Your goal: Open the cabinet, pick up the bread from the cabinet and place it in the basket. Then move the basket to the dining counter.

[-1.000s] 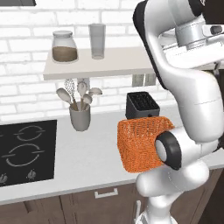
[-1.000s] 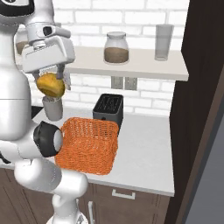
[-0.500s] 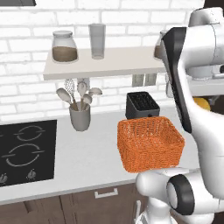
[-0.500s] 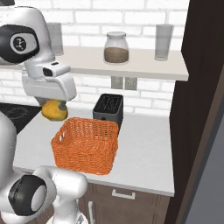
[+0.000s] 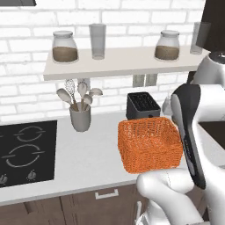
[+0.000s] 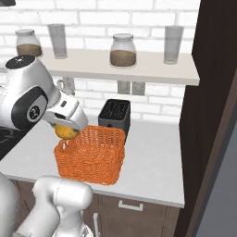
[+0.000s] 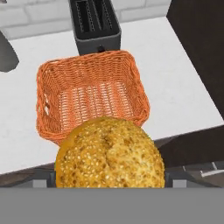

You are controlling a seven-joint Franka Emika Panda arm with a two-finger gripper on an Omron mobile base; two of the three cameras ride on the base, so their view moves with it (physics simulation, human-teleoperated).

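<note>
Bread (image 6: 65,132) sits left of centre in the right base view, gripped in the jaws above the near-left rim of the basket (image 6: 92,157). We note the bun low in the hand view, basket open beyond it. Black toaster (image 5: 142,105) stands just behind the basket on the worktop (image 5: 83,154); utensil cup (image 5: 80,117) centre-left, hob (image 5: 24,151) lower left. Jars (image 5: 65,46) and glasses (image 5: 97,41) line the shelf (image 5: 118,61) above.

In the hand view the bread (image 7: 109,153) sits between both fingertips, its base cut by the bottom band. In the right base view the hand covers only the top of the bread (image 6: 65,132). The arm hides the basket's (image 5: 149,145) right edge in the left base view.
</note>
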